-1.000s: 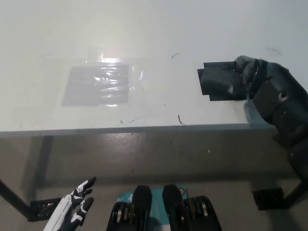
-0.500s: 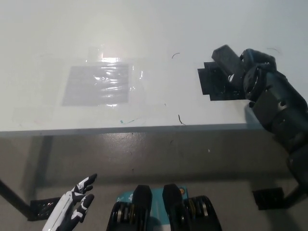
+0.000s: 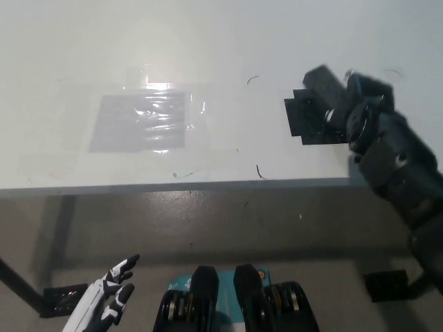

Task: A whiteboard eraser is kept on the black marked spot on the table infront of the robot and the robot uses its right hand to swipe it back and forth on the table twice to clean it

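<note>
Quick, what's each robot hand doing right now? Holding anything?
Left hand: open, holding nothing, resting low beside the table.
Right hand: shut on the whiteboard eraser, over the black marked spot.

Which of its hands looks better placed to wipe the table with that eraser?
The right. The black right hand is already closed on the eraser above the black marked spot. The white left hand hangs open below the table edge, far off.

Table [image 3: 228,41] top smooth, white, faintly glossy; taped clear film patch [image 3: 142,121] left of the black mark [image 3: 304,117] shines (crinkled); mark matt.
</note>
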### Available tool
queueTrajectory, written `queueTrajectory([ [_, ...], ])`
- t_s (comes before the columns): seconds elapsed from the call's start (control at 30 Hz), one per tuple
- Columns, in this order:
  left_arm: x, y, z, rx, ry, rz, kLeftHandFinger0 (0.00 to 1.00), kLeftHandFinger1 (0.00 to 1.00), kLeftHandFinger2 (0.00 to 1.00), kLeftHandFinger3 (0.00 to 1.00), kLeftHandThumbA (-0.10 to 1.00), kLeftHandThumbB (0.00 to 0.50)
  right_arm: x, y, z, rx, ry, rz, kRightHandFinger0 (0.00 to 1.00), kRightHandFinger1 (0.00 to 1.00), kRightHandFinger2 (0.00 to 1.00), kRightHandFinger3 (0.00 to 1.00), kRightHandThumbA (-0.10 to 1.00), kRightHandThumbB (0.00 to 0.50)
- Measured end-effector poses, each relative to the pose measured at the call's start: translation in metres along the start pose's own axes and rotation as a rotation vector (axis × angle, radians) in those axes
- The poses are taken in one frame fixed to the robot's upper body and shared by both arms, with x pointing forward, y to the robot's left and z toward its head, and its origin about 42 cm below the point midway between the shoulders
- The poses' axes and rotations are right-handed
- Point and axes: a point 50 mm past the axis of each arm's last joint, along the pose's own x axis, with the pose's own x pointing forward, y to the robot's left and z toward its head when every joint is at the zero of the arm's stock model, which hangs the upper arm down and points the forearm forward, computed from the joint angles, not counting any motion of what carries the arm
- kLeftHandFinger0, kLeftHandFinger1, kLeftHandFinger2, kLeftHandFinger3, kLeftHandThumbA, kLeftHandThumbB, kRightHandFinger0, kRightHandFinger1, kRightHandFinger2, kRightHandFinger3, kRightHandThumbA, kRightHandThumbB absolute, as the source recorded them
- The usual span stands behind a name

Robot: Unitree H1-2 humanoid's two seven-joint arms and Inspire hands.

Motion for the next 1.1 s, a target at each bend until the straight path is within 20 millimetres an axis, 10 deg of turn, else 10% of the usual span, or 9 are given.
queueTrajectory([
  [0.03, -0.002, 0.000, -0.001, -0.001, 0.004, 0.000, 1.00, 1.00, 1.00, 1.00, 0.89, 0.433, 0.000, 0.001, 0.001, 0.004, -0.003, -0.007, 0.00, 0.02, 0.01, 0.57, 0.04, 0.180],
  [0.23, -0.015, -0.004, -0.007, -0.009, 0.035, -0.002, 1.00, 1.00, 1.00, 1.00, 0.90, 0.443, -0.004, 0.014, -0.001, 0.018, -0.025, -0.029, 0.04, 0.11, 0.14, 0.80, 0.15, 0.198],
  [0.37, -0.022, -0.006, -0.009, -0.009, 0.050, -0.005, 1.00, 1.00, 1.00, 1.00, 0.91, 0.439, -0.005, 0.019, -0.001, 0.016, -0.030, -0.039, 0.00, 0.00, 0.00, 0.56, 0.17, 0.175],
  [0.43, -0.024, -0.007, -0.010, -0.007, 0.054, -0.007, 1.00, 1.00, 1.00, 1.00, 0.91, 0.437, -0.005, 0.020, -0.001, 0.015, -0.032, -0.042, 0.00, 0.00, 0.04, 0.78, 0.17, 0.179],
  [0.63, -0.027, -0.008, -0.012, -0.004, 0.062, -0.008, 1.00, 1.00, 1.00, 1.00, 0.89, 0.441, -0.010, 0.024, 0.014, 0.024, -0.064, -0.045, 0.01, 0.08, 0.07, 0.80, 0.08, 0.164],
  [0.73, -0.026, -0.008, -0.012, -0.004, 0.063, -0.009, 1.00, 1.00, 1.00, 1.00, 0.89, 0.439, -0.019, 0.033, 0.039, 0.046, -0.116, -0.034, 0.00, 0.08, 0.05, 0.83, 0.08, 0.171],
  [0.9, -0.025, -0.008, -0.014, -0.002, 0.067, -0.010, 1.00, 1.00, 1.00, 1.00, 0.90, 0.445, -0.039, 0.045, 0.092, 0.084, -0.220, 0.019, 0.00, 0.00, 0.01, 0.42, 0.01, 0.173],
  [1.1, -0.023, -0.007, -0.014, 0.002, 0.062, -0.013, 1.00, 1.00, 1.00, 1.00, 0.86, 0.450, -0.101, 0.068, 0.200, 0.134, -0.431, 0.137, 0.00, 0.13, 0.24, 0.60, -0.02, 0.183],
])
